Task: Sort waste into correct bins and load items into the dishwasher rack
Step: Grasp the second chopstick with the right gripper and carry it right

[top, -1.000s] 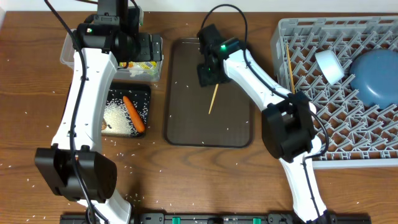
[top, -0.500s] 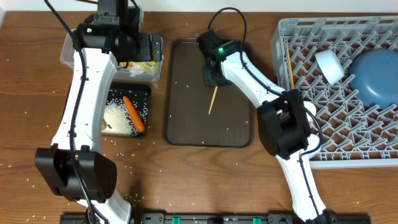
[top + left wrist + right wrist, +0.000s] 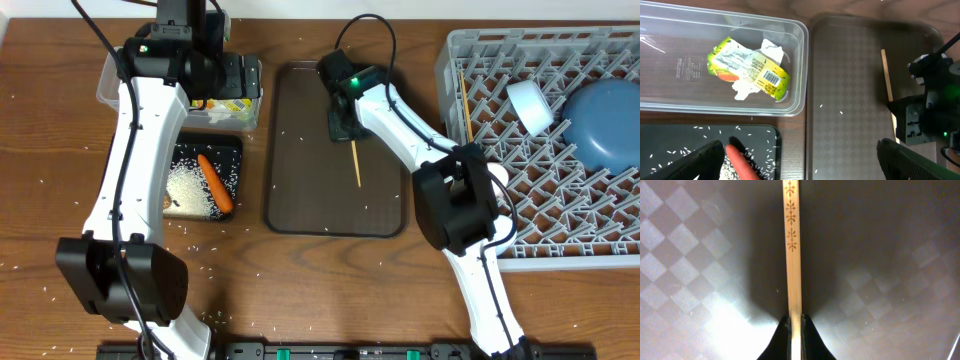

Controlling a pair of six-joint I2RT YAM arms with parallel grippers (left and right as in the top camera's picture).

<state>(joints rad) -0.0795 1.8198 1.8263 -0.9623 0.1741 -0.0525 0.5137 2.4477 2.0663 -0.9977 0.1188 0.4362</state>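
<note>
The right gripper (image 3: pixel 795 325) has its jaws pressed together around the middle of a wooden chopstick (image 3: pixel 792 245). The two dark fingertips (image 3: pixel 780 341) pinch the stick from either side. From the pinch, the chopstick runs straight ahead of the jaws over the checked floor of the brown tray (image 3: pixel 300 200). A row of small printed flower marks sits on the stretch farthest from the grip. From overhead the stick lies lengthwise on the tray, one end pointing away from the jaws toward the tray's near edge.

Well off to the outer side of the right jaws stands the grey rack (image 3: pixel 450 60). A second chopstick (image 3: pixel 466 105) lies in it along the wall nearest those jaws. Farther in are a pale cup (image 3: pixel 528 105) and, beyond it, a large blue bowl (image 3: pixel 605 120).

The left gripper (image 3: pixel 799 147) has its jaws spread wide and holds nothing. It hangs over the edge of the clear tub (image 3: pixel 800 65). In the wrist view the tub lies ahead of the jaws, and in it are a yellow-green wrapper (image 3: pixel 747 67) and a crumpled white tissue (image 3: pixel 771 50). They touch each other and are nearer the left fingertip's side. Right by that fingertip lies an orange carrot (image 3: pixel 737 162) on the black tray (image 3: pixel 771 134), among loose rice (image 3: pixel 190 185). Between the spread fingertips shows the brown tray's rim, with a few rice grains scattered there.
</note>
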